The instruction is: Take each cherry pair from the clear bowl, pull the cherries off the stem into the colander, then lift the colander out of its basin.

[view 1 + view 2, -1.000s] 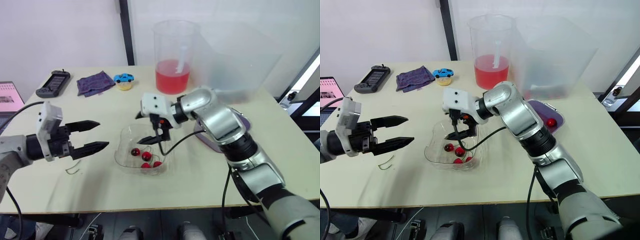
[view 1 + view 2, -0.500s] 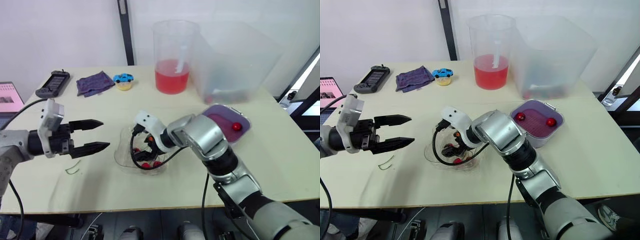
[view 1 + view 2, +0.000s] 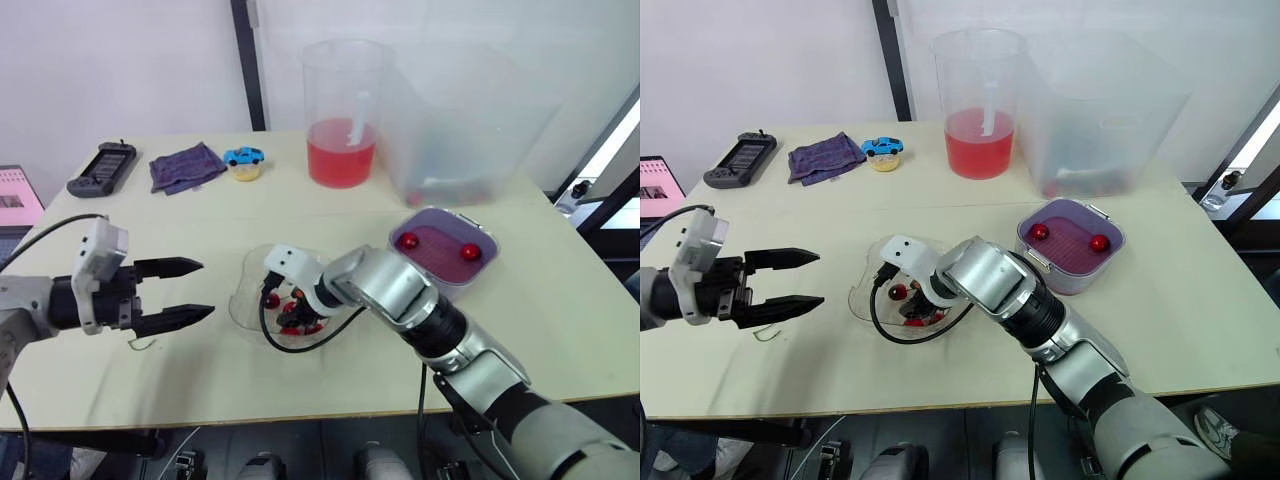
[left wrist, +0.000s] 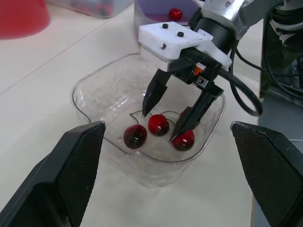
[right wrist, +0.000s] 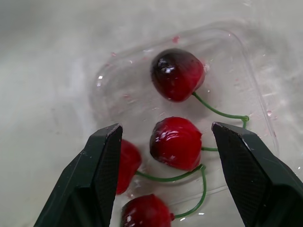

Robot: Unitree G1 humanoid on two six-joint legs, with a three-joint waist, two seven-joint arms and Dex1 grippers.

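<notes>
Right end effector (image 4: 159,126) has dipped into the clear bowl (image 4: 75,97) — fingers spread astride a cherry (image 5: 176,143).

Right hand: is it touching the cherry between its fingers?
Apart. Right wrist view: clear bowl shows on both sides of the cherry, inside the open right hand.

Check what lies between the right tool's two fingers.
A red cherry on a green stem, in the clear plastic bowl, untouched by the right tool; right wrist view shows it.
</notes>
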